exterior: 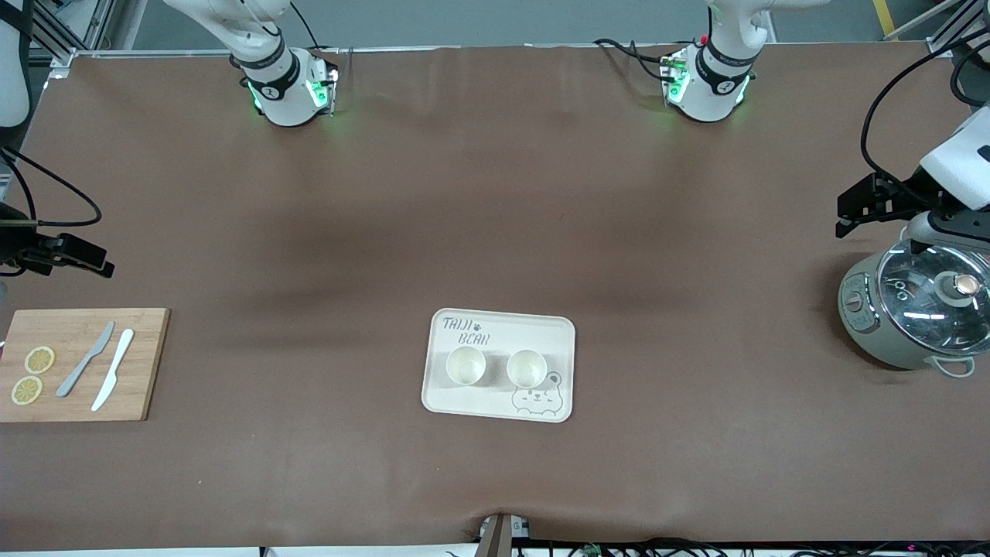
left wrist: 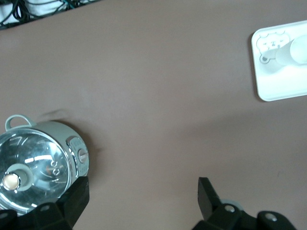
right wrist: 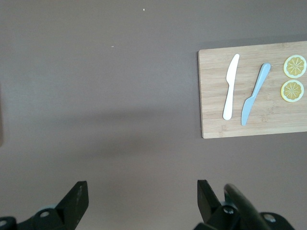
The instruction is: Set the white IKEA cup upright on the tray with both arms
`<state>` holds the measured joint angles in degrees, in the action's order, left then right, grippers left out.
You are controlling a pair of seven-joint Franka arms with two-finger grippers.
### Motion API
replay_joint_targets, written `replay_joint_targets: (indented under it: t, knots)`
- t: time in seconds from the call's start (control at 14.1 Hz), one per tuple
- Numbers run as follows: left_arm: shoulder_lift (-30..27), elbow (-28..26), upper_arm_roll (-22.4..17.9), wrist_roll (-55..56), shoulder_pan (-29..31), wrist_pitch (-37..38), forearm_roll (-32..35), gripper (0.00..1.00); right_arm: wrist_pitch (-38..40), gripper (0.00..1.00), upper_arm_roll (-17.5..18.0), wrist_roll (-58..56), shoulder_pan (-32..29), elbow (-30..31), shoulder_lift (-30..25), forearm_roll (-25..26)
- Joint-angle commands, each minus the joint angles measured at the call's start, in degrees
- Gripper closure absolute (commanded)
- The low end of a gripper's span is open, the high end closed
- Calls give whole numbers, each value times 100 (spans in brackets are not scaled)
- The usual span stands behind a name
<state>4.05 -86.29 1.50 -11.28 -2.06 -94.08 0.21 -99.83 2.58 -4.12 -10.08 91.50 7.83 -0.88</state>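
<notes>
Two white cups (exterior: 465, 365) (exterior: 527, 368) stood upright, side by side, on the tray (exterior: 499, 410), well apart from both pincers. The left gripper (left wrist: 141, 196) hung wide open and empty above the table beside the rice cooker (exterior: 913, 313). The right gripper (right wrist: 141, 199), equally spread and empty, hung near the cutting board (exterior: 77, 363); neither arm was clearly closer, and the placing looked done.

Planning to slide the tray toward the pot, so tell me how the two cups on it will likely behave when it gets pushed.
Both cups stand upright and look empty, so they are probably light and may skid or tip on a sudden push. The tray looks smooth, which would favour sliding, though its raised rim should catch them. They stand close together and might knock into each other.
</notes>
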Motion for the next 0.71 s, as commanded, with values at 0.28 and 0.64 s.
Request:
replay_joint_targets:
  t: [0.28, 0.64]
  knots:
    - [-79, -20, 122, 248, -40, 170, 102, 0, -71, 0, 50, -80, -73, 210, -185, 71]
    - [-79, -20, 201, 320, -5, 303, 102, 0, -71, 0, 50, -80, -73, 219, -176, 71]
